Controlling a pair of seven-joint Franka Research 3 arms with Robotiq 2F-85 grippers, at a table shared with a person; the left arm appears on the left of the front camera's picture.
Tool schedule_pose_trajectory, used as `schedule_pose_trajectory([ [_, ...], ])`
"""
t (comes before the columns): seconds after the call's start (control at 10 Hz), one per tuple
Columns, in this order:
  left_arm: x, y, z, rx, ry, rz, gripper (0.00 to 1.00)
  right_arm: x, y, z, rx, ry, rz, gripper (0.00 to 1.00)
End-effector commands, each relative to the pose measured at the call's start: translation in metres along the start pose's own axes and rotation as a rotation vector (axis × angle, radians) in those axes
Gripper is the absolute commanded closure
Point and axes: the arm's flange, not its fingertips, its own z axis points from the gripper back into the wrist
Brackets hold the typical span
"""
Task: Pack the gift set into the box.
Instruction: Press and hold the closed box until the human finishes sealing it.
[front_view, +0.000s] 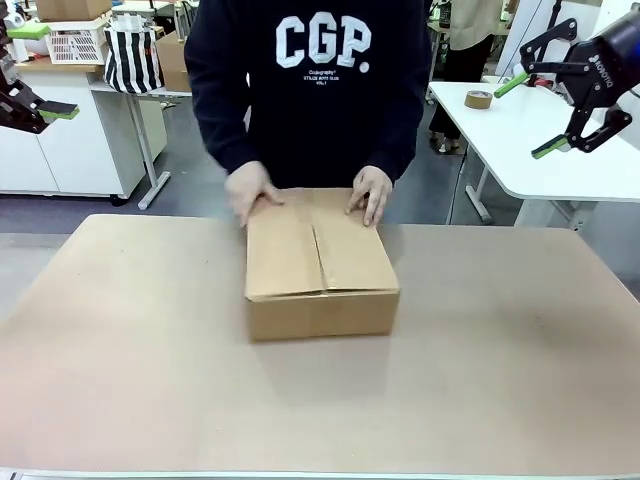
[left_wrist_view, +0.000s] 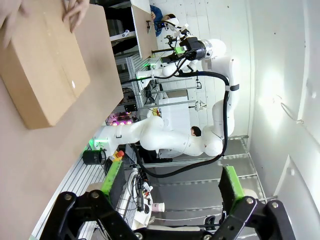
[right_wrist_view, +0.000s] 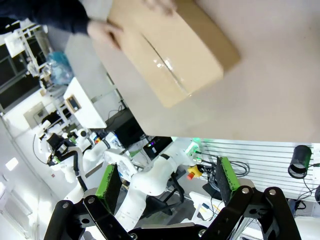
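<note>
The box (front_view: 320, 262) sits shut in the middle of the table (front_view: 510, 360), top flaps folded down. The person across the table has one hand (front_view: 250, 190) and the other hand (front_view: 372, 192) resting on its far edge. Left gripper (left_wrist_view: 171, 175) is up off to the left, fingers spread wide, holding nothing. Right gripper (front_view: 528, 118) same deal, hanging high on the right, wide apart and empty

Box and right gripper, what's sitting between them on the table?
Nothing: in the front view the brown table is bare from the box out toward the raised, open right gripper.
</note>
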Motion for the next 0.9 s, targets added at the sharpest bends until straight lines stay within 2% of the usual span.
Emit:
schedule_pose_trajectory([
  [0.0, -0.0020, -0.0003, -0.0004, 0.003, 0.002, -0.005, 0.00, 0.0000, 0.0006, 0.0025, -0.013, 0.001, 0.000, 0.00],
  [0.8, -0.0020, -0.0003, -0.0004, 0.003, 0.002, -0.005, 0.00, 0.0000, 0.0006, 0.0025, -0.013, 0.001, 0.000, 0.00],
])
